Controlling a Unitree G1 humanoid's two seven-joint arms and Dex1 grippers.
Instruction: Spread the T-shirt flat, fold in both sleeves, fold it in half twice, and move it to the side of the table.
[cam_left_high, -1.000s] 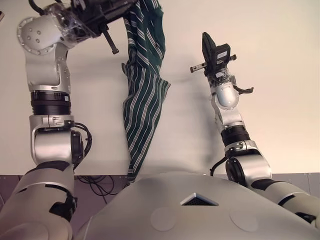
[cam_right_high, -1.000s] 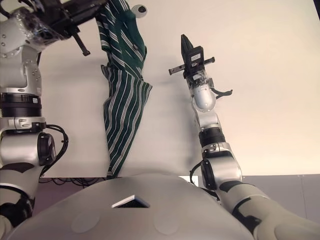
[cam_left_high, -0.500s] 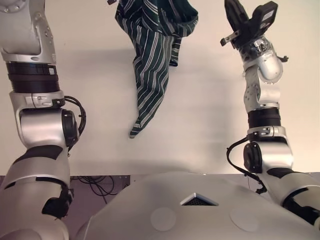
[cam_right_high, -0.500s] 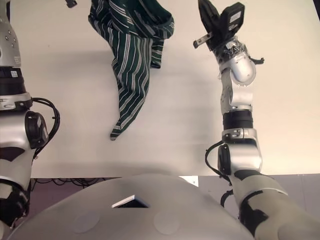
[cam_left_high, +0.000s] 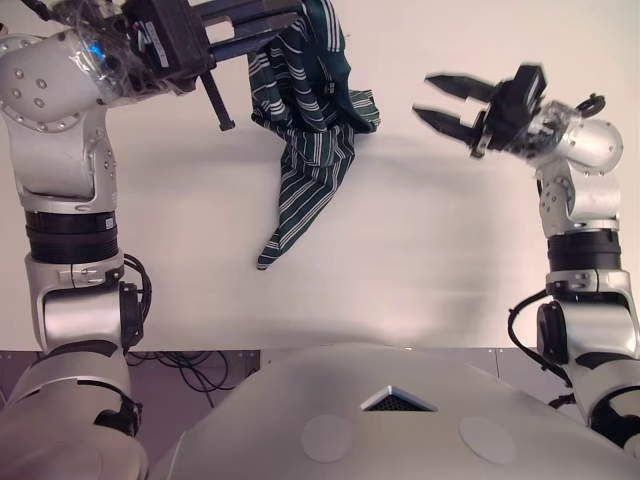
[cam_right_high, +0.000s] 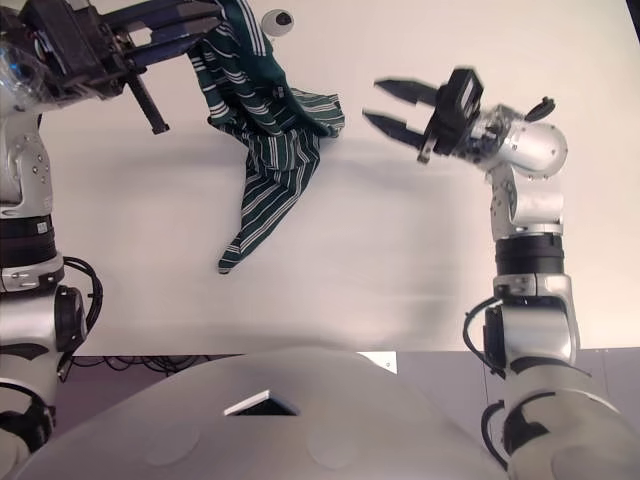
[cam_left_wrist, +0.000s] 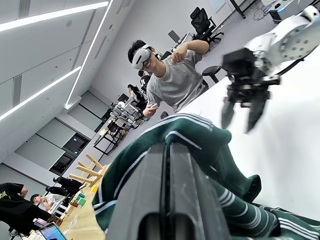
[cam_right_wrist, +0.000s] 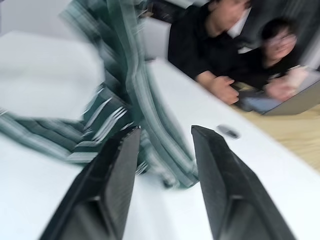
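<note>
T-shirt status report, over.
Left gripper shut on T-shirt, held bunched, lower end on table. Right gripper open, apart from it. Nothing between them.

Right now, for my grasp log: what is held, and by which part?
The left hand pinches the T-shirt by a bunched upper fold, exact part unclear. The right hand is open, empty.

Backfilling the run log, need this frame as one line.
phase: spreading, T-shirt bunched, not flat | left gripper: jaws shut on T-shirt, raised over table | right gripper: jaws open, beside T-shirt, not touching
</note>
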